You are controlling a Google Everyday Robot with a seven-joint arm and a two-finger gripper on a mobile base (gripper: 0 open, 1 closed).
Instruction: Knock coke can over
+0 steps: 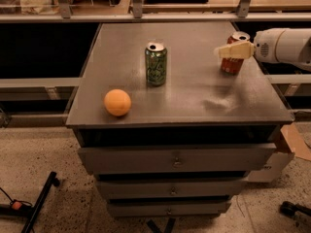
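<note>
The red coke can (232, 63) with a silver top stands upright near the right edge of the grey cabinet top (189, 96). My gripper (229, 51) comes in from the right on a white arm (284, 45). Its pale fingers lie across the front of the can's upper part and partly hide it. The can's lower half shows below them. I cannot tell whether the gripper touches the can.
A green can (156, 64) with pale lettering stands upright at the middle of the top. An orange (117, 102) lies near the front left edge. A shelf rail (146, 17) runs behind the cabinet. Drawers (175, 159) are below, and a cardboard box (286, 152) sits at the right.
</note>
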